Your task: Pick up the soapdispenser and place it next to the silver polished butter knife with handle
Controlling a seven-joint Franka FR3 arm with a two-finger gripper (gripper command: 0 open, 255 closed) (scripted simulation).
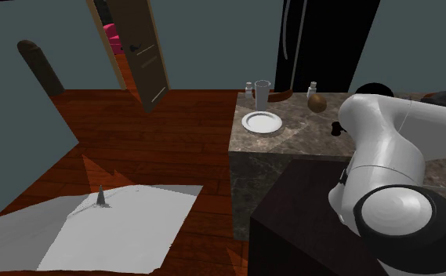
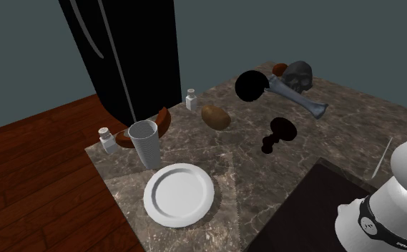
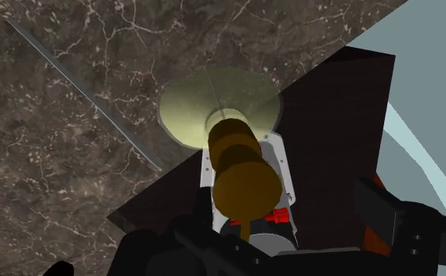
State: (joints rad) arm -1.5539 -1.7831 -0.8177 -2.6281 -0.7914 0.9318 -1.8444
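A dark brown soap dispenser was seen by the corner of the black stand, over the marbled worktop; whether it rested on the stone could not be told. In the wrist view it was found close before the black gripper, whose opening and hold could not be judged. A thin silver knife was laid near the worktop's edge at the second exterior view's right, apart from the soap dispenser. A pale yellow dish was set against the stand's edge, near one end of the knife. Towards the opposite corner a white plate and an upright grey cup were placed close together, with a brown bowl just behind the cup; the insides of cup and bowl could not be made out.
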